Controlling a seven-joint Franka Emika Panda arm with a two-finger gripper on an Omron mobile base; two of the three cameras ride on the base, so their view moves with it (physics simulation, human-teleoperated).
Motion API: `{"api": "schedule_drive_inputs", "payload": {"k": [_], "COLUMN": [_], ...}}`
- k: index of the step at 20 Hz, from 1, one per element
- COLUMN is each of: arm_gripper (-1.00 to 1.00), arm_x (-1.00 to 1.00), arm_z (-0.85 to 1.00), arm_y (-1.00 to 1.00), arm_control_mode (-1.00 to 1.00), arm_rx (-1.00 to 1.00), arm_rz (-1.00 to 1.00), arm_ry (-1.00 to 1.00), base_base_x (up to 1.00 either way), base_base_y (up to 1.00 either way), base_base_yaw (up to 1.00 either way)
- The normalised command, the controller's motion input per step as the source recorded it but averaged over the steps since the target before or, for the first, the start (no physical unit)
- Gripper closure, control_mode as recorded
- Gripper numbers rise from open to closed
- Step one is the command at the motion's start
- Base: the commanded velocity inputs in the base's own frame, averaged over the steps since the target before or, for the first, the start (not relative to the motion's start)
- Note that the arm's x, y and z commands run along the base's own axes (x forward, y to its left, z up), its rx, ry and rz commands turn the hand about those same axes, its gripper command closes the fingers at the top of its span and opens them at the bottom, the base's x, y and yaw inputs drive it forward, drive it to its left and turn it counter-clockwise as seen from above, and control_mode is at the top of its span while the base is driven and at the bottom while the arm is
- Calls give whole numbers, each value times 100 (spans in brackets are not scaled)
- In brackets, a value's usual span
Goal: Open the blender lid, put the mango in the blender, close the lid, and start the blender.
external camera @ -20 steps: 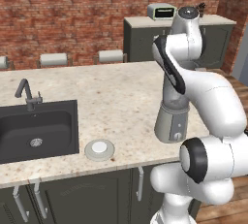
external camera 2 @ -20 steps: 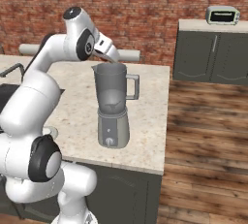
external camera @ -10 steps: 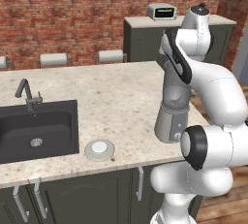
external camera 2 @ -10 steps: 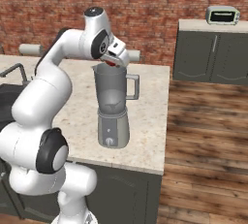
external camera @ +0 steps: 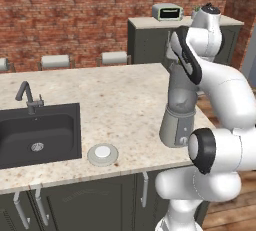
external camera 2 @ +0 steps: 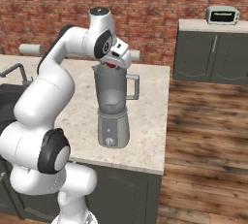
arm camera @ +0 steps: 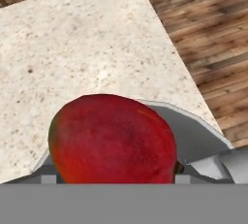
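Brick-walled kitchen, speckled stone surface (external camera: 120, 100) with a dark sink at the left. From the left side, the blender lid (external camera: 103, 154) lies off on the surface near the front edge, well apart from the blender (external camera: 179, 110), whose jar stands open. The arm has shifted only slightly over the last second and now hangs over the jar.

From the right side, the gripper (external camera 2: 113, 63) sits right at the jar's rim (external camera 2: 110, 69) with the mango (external camera 2: 111, 65) pinched in it, a bit of red peeking out. A second ago it was already at the jar, so I'd say the drop is next.

Hand camera: mango (arm camera: 114, 138) is big, smooth, deep red with a darker greenish edge, held over the jar mouth.
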Motion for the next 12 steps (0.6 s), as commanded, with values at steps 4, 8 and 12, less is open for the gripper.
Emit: {"api": "schedule_drive_inputs", "payload": {"k": [4,8,12], "arm_gripper": [100,100,100], "arm_x": [-52,-34,-1], "arm_z": [-25,-14,-31], "arm_y": [9,11,6], "arm_control_mode": [-100,-100,-100], "arm_rx": [0,0,0], "arm_rz": [5,4,4], "arm_ry": [0,0,9], "base_base_x": [0,0,0], "base_base_y": [0,0,0], "base_base_yaw": [0,0,0]}}
